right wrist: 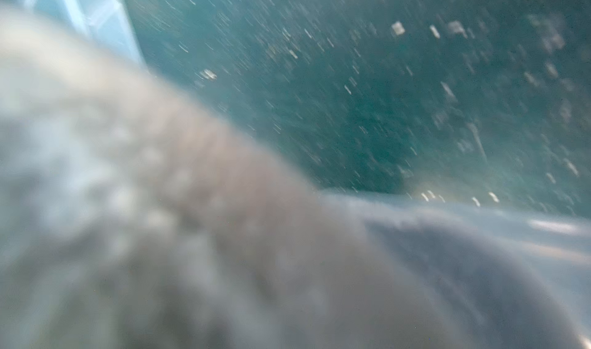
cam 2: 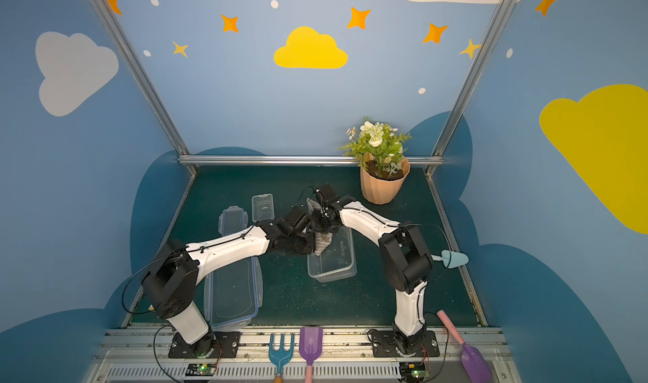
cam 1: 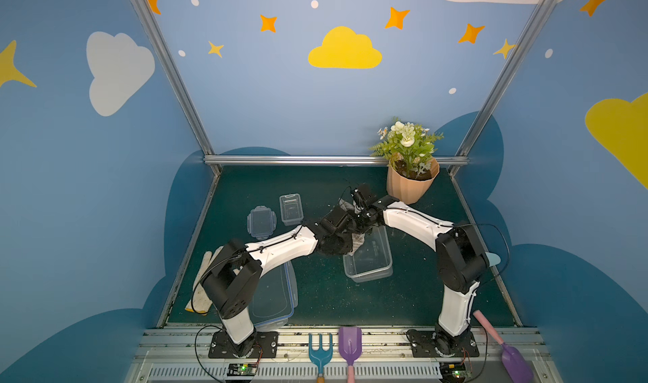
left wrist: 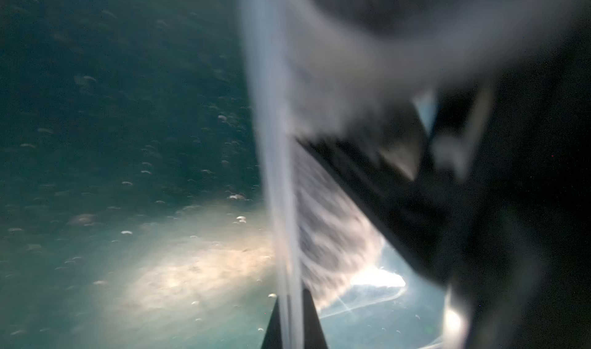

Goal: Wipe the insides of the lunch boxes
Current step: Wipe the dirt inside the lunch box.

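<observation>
The large clear lunch box (cam 1: 371,262) (cam 2: 335,263) stands mid-table on the dark green mat. My left gripper (cam 1: 342,249) (left wrist: 292,328) is shut on its near-left wall (left wrist: 275,171), with the clear plastic pinched between the two dark fingertips. Reaching down from above, my right gripper (cam 1: 359,235) (cam 2: 324,231) is shut on the grey striped cloth (cam 1: 358,241) (left wrist: 335,235), which hangs inside the box. In the right wrist view the cloth (right wrist: 160,219) fills the lower left of the frame and hides the jaws. The small lunch box (cam 1: 291,207) (cam 2: 263,206) stands open at the back left, away from both grippers.
A small clip lid (cam 1: 261,221) lies beside the small box. The large blue-trimmed lid (cam 1: 277,293) lies under my left arm, with gloves (cam 1: 203,286) at the left edge. A flower pot (cam 1: 412,184) stands back right. Toy garden tools (cam 1: 319,353) line the front rail. Crumbs dot the mat.
</observation>
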